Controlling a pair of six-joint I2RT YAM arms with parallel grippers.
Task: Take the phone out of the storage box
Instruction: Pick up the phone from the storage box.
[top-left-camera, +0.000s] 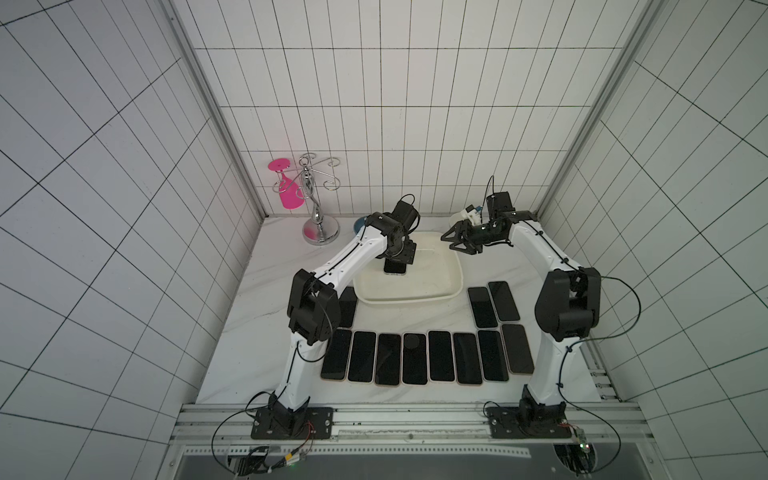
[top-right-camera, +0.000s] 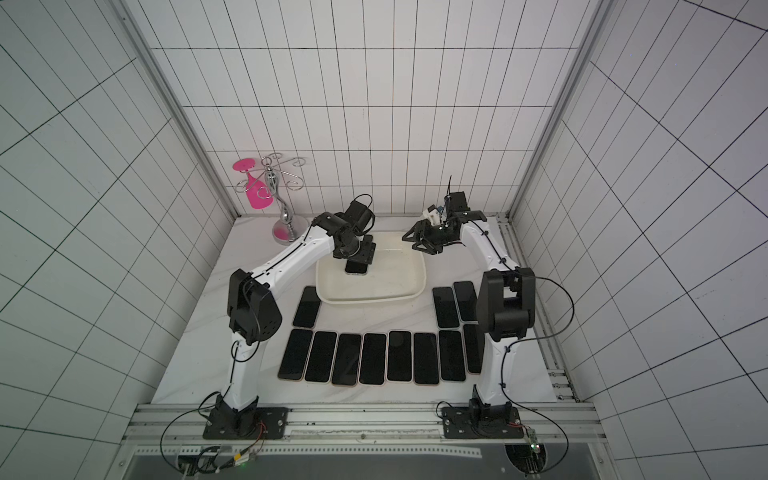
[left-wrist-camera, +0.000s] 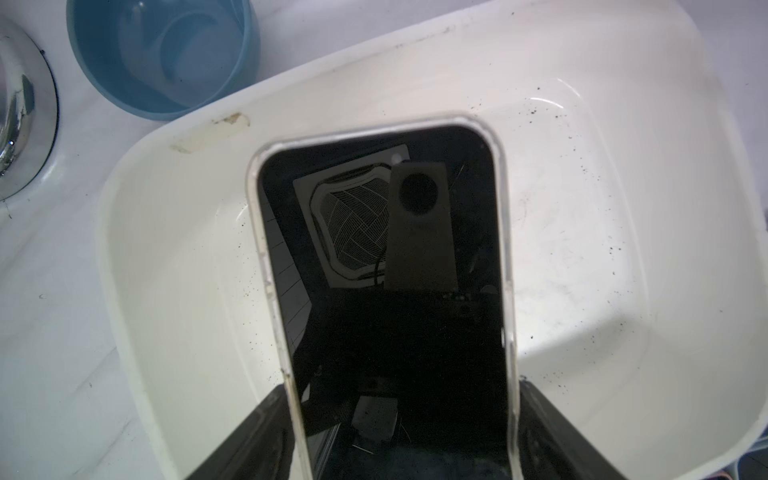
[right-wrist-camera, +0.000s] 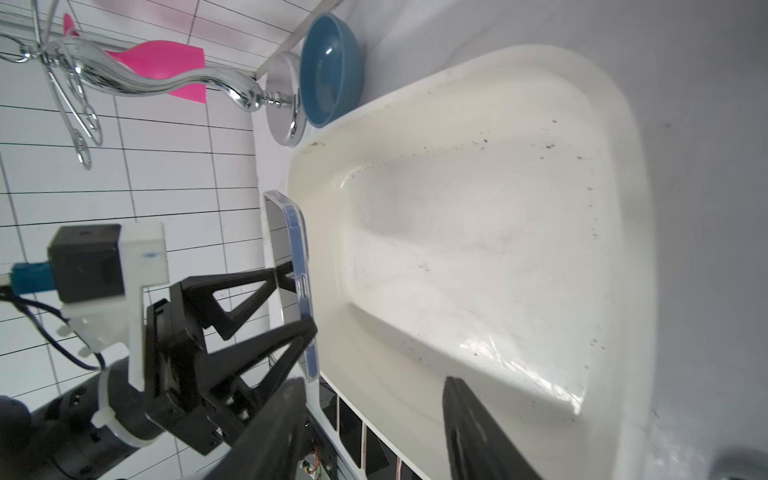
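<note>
No words, numbers, brands or signs can be read anywhere. The phone (left-wrist-camera: 386, 332) shows only a dark reflecting screen; the storage box (left-wrist-camera: 582, 208) bears only specks.

Mostly hidden: phone (top-left-camera: 395, 269) and blue bowl (top-left-camera: 356, 226)
In both top views the left gripper (top-left-camera: 400, 258) covers all but the phone's near end; in a top view the left arm (top-left-camera: 353, 253) leaves a sliver of the blue bowl; the left wrist view's edge cuts off the phone's held end.
</note>
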